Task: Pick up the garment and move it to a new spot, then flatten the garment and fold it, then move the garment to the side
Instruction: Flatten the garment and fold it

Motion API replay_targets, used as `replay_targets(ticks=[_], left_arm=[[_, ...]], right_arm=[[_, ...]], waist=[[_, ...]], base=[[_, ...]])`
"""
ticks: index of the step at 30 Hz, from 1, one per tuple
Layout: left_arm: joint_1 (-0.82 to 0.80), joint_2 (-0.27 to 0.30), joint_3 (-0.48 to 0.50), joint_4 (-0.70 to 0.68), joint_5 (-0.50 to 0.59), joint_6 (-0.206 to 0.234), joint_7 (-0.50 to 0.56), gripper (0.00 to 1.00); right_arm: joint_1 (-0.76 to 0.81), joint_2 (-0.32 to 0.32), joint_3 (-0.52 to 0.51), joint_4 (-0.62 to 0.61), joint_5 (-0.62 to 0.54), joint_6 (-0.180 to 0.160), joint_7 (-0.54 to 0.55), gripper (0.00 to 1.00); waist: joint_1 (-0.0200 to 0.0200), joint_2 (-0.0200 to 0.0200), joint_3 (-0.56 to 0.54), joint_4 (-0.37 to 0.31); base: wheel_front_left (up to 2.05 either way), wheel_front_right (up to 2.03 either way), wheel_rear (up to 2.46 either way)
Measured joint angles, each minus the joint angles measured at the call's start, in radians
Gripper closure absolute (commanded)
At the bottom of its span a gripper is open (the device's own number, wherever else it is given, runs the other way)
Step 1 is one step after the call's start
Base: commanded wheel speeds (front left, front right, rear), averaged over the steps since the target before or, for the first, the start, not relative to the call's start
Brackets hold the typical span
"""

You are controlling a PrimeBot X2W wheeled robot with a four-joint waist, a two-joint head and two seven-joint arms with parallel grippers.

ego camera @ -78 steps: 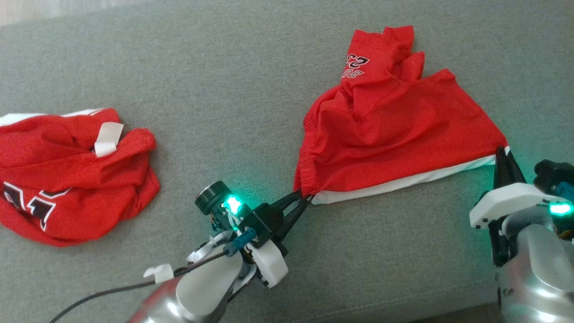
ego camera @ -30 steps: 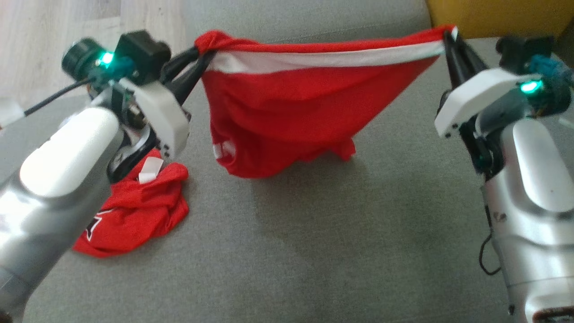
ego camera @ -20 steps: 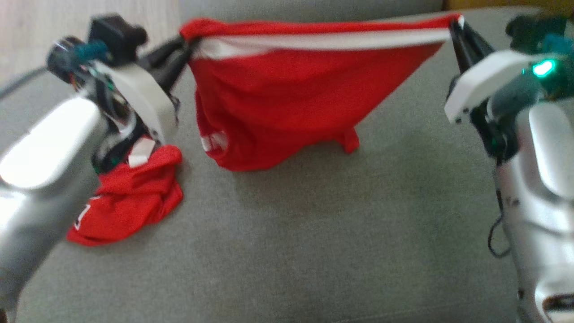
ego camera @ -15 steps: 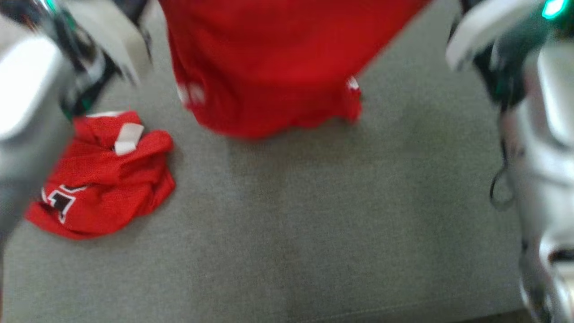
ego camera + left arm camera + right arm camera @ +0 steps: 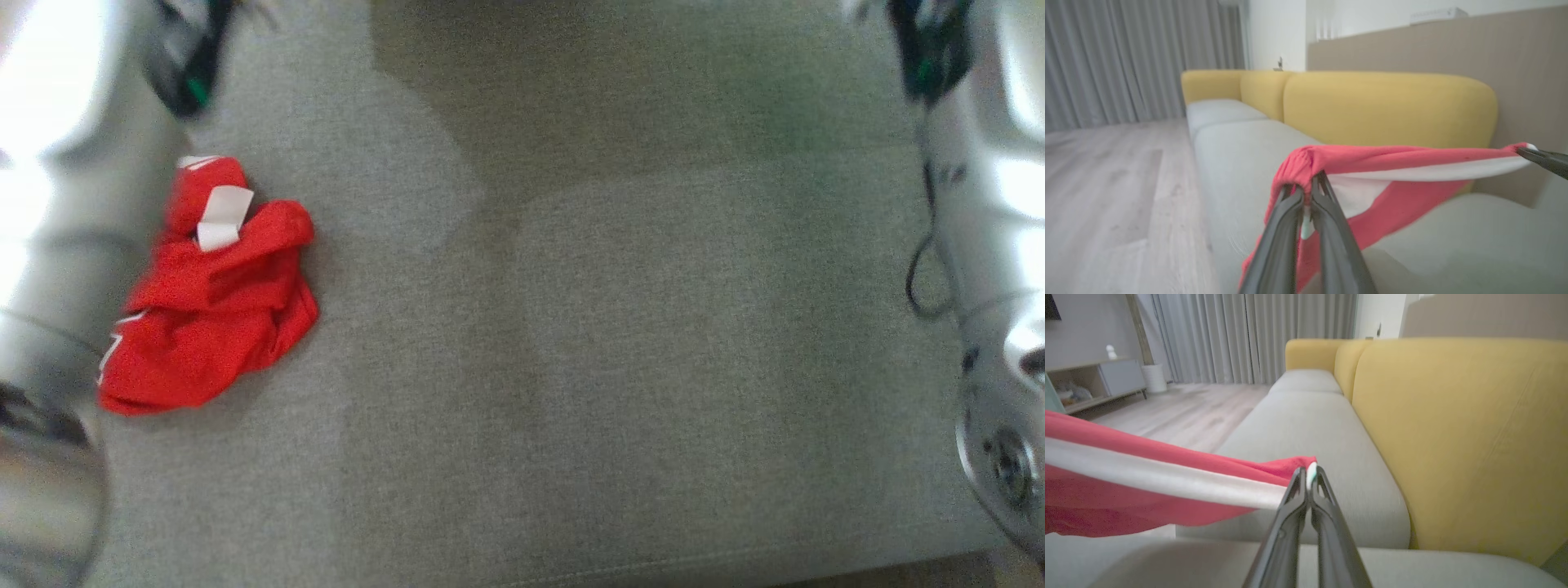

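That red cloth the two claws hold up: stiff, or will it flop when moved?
Probably very floppy: the red garment sags below its stretched edge between the left gripper and right gripper. Likely light, since thin pinches at two corners carry it. Only its edge is pinched, so a hard tug might slip it.

The garment (image 5: 1412,157) spans between left pincer (image 5: 1306,185) and right pincer (image 5: 1309,471), above the sofa (image 5: 571,367).

Even daylight. Head view motion-blurred; glare on left forearm (image 5: 49,98); broad shadow across sofa seat (image 5: 620,367).
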Motion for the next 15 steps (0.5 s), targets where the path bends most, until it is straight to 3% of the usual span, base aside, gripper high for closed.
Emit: replay_targets(ticks=[7,15], left_arm=[[0.324,-0.041,-0.173,-0.055,-0.03,-0.025,-0.004,1.0],[0.58,-0.04,-0.268,-0.178,-0.088,-0.021,-0.033,1.0]], right_arm=[[0.181,-0.078,0.082,0.151,0.045,0.0,0.043,1.0],[0.339,-0.148,0.197,0.164,0.183,0.0,0.151,1.0]], waist=[[0.0,0.0,-0.049,0.017],[-0.0002,0.0,-0.144,0.014]], base=[[0.0,0.0,0.0],[0.0,0.0,0.0]])
